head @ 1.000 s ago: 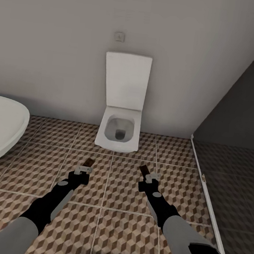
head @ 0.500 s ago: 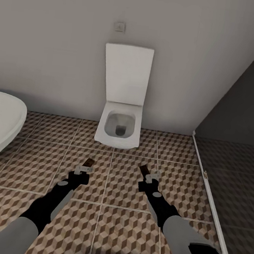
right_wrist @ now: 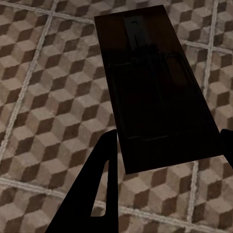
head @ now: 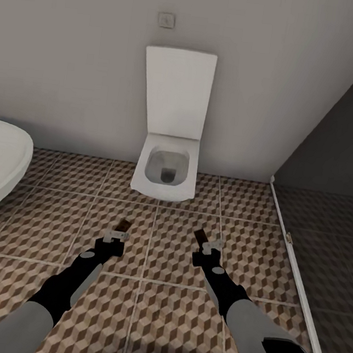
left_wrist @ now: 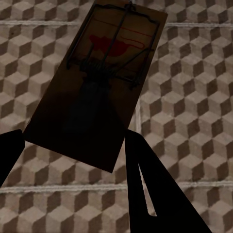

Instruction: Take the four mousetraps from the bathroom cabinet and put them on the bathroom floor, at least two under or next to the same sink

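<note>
Above the bathroom floor [head: 143, 316], in front of a white toilet [head: 165, 169], both arms were held forward and low, each carrying one of the mousetraps. The left gripper [head: 115, 238] was clamped on a mousetrap [head: 124, 225], and the right gripper [head: 208, 248] was clamped on another mousetrap [head: 200, 236]; each board stuck out ahead of its fingers, long axis running roughly on along the arm toward the toilet, with the cube-patterned tiles under it and no contact with them visible. The white sink's curved rim [head: 0, 171] sat off to the left of both hands, a dark glass panel [head: 331, 179] to the right. From the head the traps were mere brown slivers. The left wrist view showed what that missed: the left trap [left_wrist: 97, 82] face up, with its wire bar and a red mark, one end between the dark fingers. The right wrist view showed the right trap [right_wrist: 155, 87] as a dark board, its metal parts barely readable, likewise pinched at one end. Judging by this, both traps awaited setting down.
</note>
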`<state>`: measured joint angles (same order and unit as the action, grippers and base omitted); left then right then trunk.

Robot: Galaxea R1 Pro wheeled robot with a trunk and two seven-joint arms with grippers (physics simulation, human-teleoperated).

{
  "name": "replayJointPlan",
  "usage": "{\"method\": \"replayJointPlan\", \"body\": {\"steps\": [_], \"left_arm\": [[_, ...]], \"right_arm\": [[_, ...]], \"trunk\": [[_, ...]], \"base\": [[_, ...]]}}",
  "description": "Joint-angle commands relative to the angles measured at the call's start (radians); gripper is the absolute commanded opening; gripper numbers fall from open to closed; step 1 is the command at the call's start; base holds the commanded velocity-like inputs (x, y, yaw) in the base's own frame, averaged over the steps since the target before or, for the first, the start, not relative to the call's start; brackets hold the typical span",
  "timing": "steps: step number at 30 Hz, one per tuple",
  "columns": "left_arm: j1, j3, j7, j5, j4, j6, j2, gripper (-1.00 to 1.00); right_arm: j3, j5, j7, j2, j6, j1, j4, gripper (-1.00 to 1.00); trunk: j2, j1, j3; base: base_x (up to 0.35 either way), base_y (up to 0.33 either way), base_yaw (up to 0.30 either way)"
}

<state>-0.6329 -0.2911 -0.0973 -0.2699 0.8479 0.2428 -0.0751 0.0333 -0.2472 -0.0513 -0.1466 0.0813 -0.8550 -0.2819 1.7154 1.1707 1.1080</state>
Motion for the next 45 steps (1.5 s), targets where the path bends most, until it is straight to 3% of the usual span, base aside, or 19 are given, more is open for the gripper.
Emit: {"method": "replayJointPlan", "body": {"steps": [1, 45], "left_arm": [[-0.001, -0.006, -0.013, -0.008, 0.002, 0.004, -0.002, -1.0], [-0.001, -0.006, -0.013, -0.008, 0.007, 0.004, 0.0, -1.0]], "right_arm": [[0.004, -0.007, -0.003, -0.001, 0.003, 0.0, 0.001, -1.0], [0.0, -0.007, -0.003, -0.001, 0.004, 0.0, -0.027, -1.0]], "trunk": [[0.008, 0.004, 0.005], [0.316, 0.173, 0.215]], "base": [[0.0, 0.0, 0.0], [0.0, 0.0, 0.0]]}}
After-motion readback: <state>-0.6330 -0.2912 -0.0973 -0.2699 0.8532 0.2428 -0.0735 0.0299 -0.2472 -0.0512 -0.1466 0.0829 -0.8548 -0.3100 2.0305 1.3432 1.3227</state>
